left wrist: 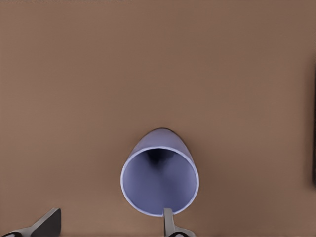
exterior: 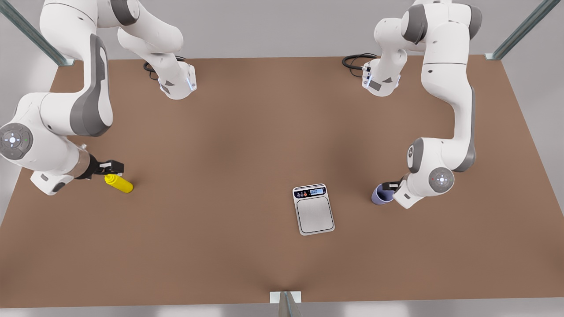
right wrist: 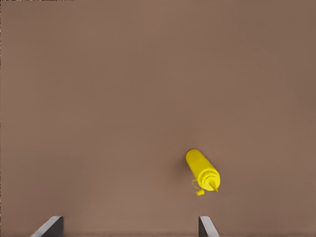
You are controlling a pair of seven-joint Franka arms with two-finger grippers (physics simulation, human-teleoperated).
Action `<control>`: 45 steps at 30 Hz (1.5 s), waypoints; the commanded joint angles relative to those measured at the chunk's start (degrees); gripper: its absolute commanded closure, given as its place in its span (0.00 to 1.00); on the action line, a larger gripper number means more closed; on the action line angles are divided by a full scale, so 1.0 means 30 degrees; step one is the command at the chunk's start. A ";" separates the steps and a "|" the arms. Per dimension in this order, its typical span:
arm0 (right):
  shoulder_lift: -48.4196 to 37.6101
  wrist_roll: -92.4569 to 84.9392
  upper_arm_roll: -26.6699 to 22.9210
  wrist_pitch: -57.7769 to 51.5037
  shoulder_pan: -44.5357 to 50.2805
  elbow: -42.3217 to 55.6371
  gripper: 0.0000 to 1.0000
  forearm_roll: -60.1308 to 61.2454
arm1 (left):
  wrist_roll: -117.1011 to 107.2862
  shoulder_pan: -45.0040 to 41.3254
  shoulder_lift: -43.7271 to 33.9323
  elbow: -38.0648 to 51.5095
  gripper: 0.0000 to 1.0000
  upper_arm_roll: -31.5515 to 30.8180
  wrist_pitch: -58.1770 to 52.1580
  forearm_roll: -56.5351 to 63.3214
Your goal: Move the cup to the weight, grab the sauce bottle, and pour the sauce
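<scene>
Currently the left gripper (exterior: 390, 186) hangs over the cup (exterior: 381, 194), fingers spread with one at its rim, well right of the weight (exterior: 313, 209) (front view). Right gripper (exterior: 111, 167), fingers wide, hovers above the sauce bottle (exterior: 119, 183) on the table (exterior: 229, 145).
</scene>
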 commanded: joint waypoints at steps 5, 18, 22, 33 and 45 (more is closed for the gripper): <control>-0.0029 -0.9874 0.0030 0.2257 -0.1316 -0.1406 0.00 -0.0440 | 0.0000 0.0002 -0.0082 -0.1200 0.18 0.0000 0.1699 -0.0141; 0.6269 -4.0230 0.0030 0.6477 -1.3825 -0.6681 0.00 1.3154 | -0.0117 -0.0057 0.1032 -0.2284 0.68 -0.0088 0.4219 -0.0200; 0.8262 -4.4684 0.0030 0.4661 -1.4676 -0.6416 0.00 1.5585 | -0.0440 -0.0233 0.1207 -0.2226 0.79 -0.0147 0.4542 -0.0581; 0.9346 -4.4391 0.0176 0.4895 -1.3417 -0.5888 0.00 1.7518 | -0.0469 -0.0291 0.1237 -0.2197 0.79 -0.0147 0.4688 -0.0610; 1.0079 -4.4625 0.0176 0.4163 -1.2771 -0.5976 0.00 1.7460 | -0.0469 -0.0467 0.1471 -0.2138 0.79 -0.0117 0.4717 -0.0610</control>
